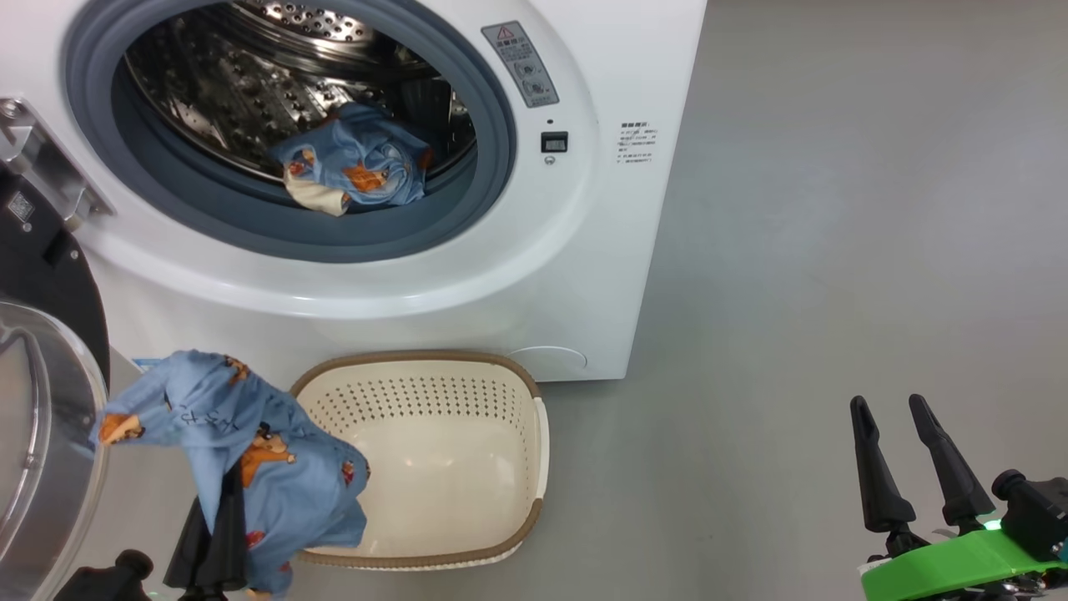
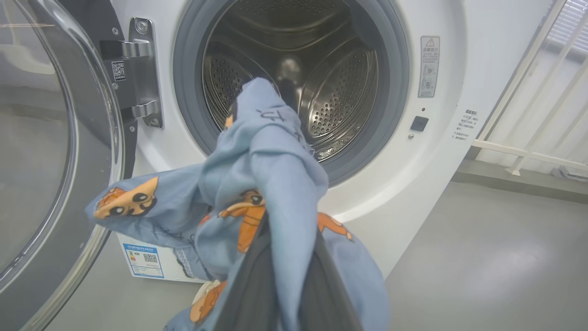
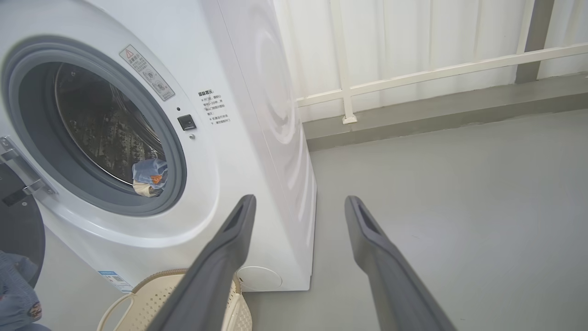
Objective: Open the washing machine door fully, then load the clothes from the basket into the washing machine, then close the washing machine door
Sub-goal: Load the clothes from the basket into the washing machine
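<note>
Clothes (image 1: 242, 451) gripped by left pincer (image 1: 215, 526), near basket (image 1: 417, 561)

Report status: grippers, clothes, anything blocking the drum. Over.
Left gripper shut on a bear-print piece, held up near the basket. Right gripper open, empty. A second piece already in the drum; basket empty. Door open, mouth unobstructed.

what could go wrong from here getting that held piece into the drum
1. The held garment drapes loosely over the shut left tool, with one end trailing towards the washing machine door. It may catch on the hinge or slip off short of the drum.
2. The piece in the drum lies at the very front, by the gasket. The door might pinch it on closing.
</note>
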Robot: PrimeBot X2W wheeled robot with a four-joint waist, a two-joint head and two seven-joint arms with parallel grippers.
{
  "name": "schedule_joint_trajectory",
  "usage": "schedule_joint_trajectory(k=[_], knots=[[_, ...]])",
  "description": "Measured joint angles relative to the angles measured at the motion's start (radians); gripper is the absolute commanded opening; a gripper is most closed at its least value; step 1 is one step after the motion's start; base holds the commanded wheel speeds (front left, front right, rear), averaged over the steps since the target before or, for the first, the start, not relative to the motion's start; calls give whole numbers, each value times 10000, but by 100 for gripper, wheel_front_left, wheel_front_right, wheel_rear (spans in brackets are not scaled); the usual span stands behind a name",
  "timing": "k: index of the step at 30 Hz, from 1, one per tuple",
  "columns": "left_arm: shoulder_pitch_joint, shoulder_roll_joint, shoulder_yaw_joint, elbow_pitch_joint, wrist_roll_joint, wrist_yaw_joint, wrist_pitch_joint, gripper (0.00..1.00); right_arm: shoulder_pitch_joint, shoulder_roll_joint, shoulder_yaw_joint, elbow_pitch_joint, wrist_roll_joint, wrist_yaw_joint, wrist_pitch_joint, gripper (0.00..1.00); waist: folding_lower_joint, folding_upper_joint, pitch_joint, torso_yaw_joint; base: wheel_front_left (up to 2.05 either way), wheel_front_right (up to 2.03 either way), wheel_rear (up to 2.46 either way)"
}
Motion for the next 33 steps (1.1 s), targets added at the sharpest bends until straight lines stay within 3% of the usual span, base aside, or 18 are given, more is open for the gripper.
schedule_joint_trajectory(k=[9,20,27,33], knots=[[-242,6,10,-48,-21,0,0,0,-54,150,-46,-128,-2,0,0,100,0,0,528,-26,0,0,0],[-2329,211,4,-127,-305,0,0,0,-965,345,-50,-242,-29,0,0,100,0,0,1626,-155,0,0,0],[-4735,769,0,81,-303,0,-2,0,-1666,491,-44,-314,-105,0,0,100,0,0,2564,-304,0,0,0],[-7125,1214,-299,1131,-309,0,-6,0,-2323,562,38,-351,-132,0,0,100,0,0,3393,-482,0,0,0]])
